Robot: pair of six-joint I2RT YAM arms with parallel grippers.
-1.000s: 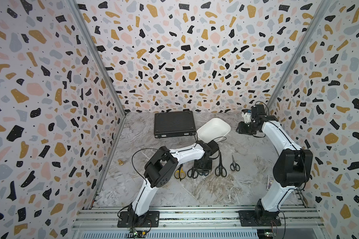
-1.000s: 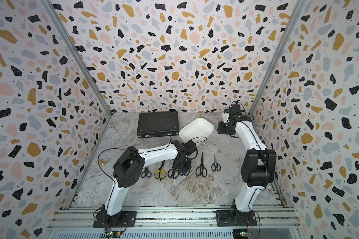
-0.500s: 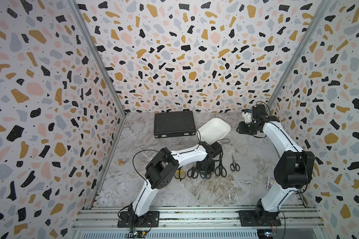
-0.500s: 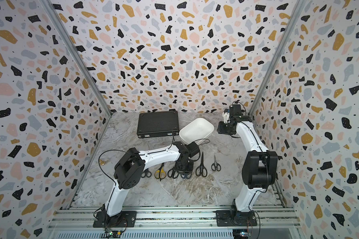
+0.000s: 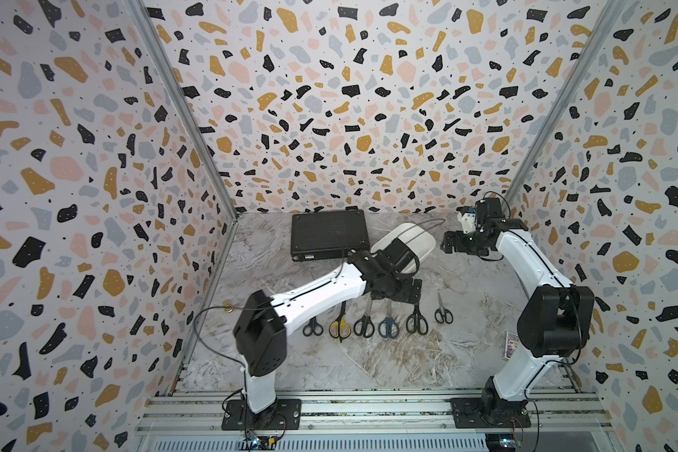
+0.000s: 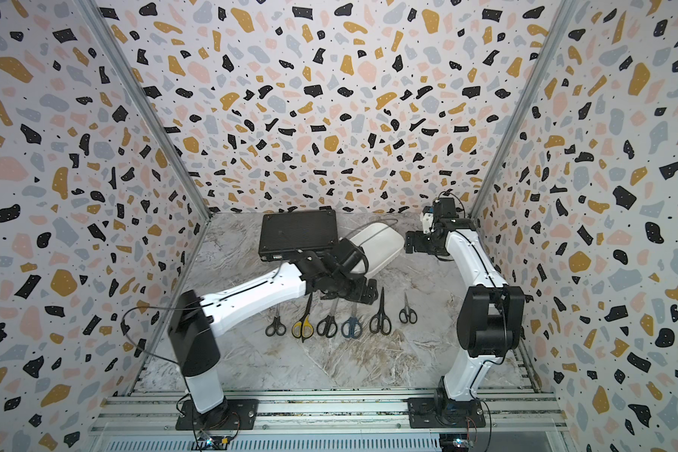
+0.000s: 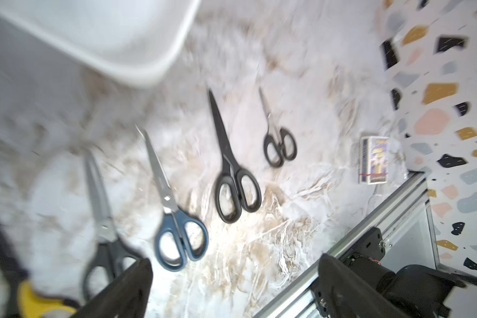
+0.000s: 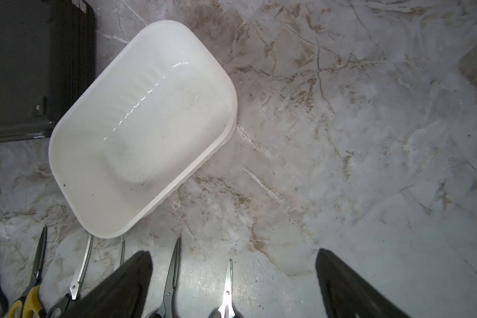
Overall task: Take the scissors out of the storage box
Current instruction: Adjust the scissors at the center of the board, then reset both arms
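The scissors (image 5: 388,328) lie in a row at the frame's centre, below the storage box (image 5: 423,244), while the left gripper (image 7: 234,260) and the right gripper (image 8: 233,253) stand wide open, holding nothing.

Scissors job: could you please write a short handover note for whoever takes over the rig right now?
Left gripper: open, empty, above the blade ends of the row.
Right gripper: open, empty, beside the box.
Scissors: all six pairs lie in a row on the table, handles toward the robot.
Storage box: empty, next to the black case.
Done: box cleared. Left: likely only backing both grippers away.
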